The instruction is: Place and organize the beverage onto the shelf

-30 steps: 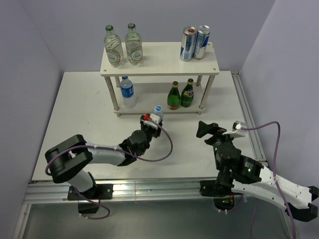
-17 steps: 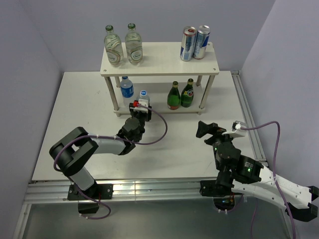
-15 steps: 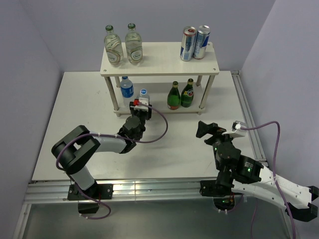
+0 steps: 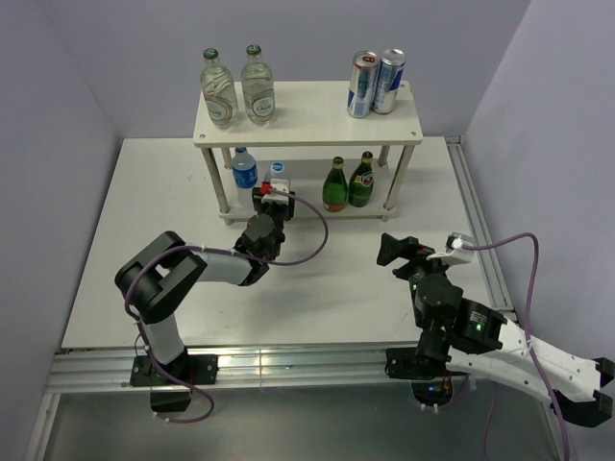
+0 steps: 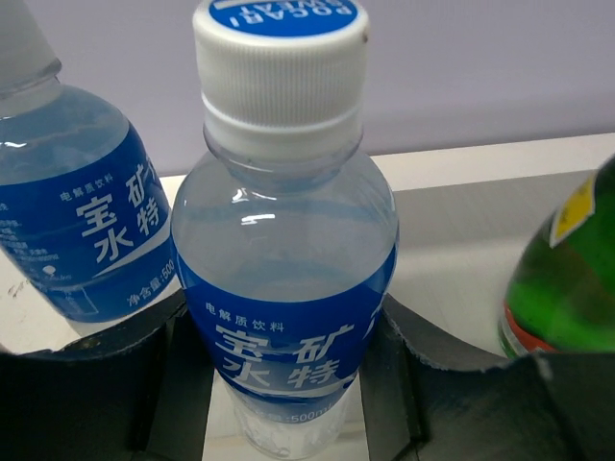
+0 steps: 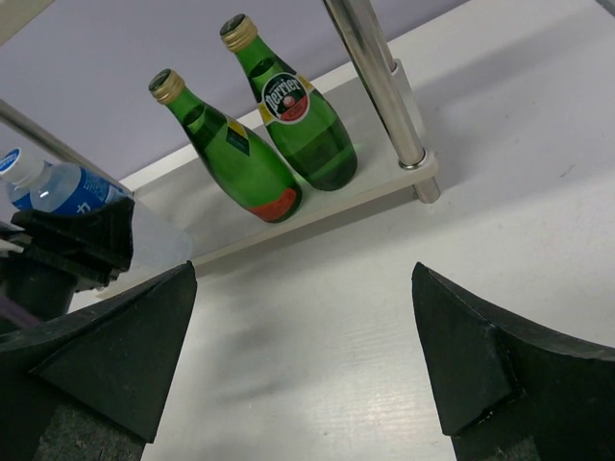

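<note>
Shelf [image 4: 307, 125] lower tier: left end effector [image 5: 288, 379] clamps water bottle [image 5: 285, 269] between second bottle [image 5: 77, 221], green bottles [image 6: 245, 173]; right end effector [image 6: 303, 327] spread.

The water bottle [image 5: 285, 288]: clear, blue label, white cap. The glass bottles [image 6: 245, 168]: green. The shelf [image 4: 307, 117]: cream.

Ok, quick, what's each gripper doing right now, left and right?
Left gripper: closed on the water bottle, at the lower tier of the shelf.
Right gripper: open, holding nothing.
</note>
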Motion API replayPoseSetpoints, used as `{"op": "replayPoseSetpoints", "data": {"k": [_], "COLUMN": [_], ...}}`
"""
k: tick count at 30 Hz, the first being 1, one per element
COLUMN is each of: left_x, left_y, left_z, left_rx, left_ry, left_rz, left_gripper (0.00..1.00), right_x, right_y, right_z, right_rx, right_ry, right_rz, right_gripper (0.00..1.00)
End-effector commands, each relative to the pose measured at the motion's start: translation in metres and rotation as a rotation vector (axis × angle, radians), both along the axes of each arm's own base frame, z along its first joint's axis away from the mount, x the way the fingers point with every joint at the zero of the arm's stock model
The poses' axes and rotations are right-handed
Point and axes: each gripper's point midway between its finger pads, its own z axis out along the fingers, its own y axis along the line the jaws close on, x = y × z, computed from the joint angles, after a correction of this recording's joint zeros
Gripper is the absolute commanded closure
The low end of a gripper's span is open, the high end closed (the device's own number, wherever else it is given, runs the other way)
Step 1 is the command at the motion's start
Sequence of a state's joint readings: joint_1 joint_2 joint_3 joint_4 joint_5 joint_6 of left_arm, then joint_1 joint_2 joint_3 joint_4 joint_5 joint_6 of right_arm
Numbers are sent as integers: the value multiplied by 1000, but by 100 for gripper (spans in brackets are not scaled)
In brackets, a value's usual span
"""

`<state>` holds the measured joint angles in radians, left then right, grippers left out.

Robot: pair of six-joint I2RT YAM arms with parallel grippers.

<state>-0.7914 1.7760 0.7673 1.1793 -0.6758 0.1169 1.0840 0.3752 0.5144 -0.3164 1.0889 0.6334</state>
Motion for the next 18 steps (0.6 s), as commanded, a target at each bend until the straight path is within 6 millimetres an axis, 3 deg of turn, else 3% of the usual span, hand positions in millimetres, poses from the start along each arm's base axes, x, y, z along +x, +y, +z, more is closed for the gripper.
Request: {"op": "replayPoseSetpoints", "data": {"k": [1, 8, 11, 15, 16, 17, 18], "left_x": [7, 29, 35, 36, 36, 36, 36], "left_y": [11, 10, 11, 9, 8, 7, 5], "left_z": [87, 77, 71, 70, 70, 66, 67], "left_rx": [-251, -260, -261, -256, -262, -252, -255], "left_ry": [-260, -245, -223, -211, -206, -188, -186], "left_rz": [37, 81, 101, 79, 73, 67, 58], "left_gripper": [100, 100, 90, 66, 45, 35, 14], "right_x": [2, 1, 2, 2, 2, 2, 2], "right_y": [2, 2, 2, 3, 3, 3, 3], "right_z": [0, 0, 0, -1, -1, -1, -1], "right_rx": [13, 12, 13, 14, 13, 13, 13], "right_ry": [-10, -11, -11, -12, -11, -11, -11], "right_rz": [-8, -5, -5, -5, -5, -5, -4], "right_gripper": [0, 0, 0, 0, 0, 0, 0]}}
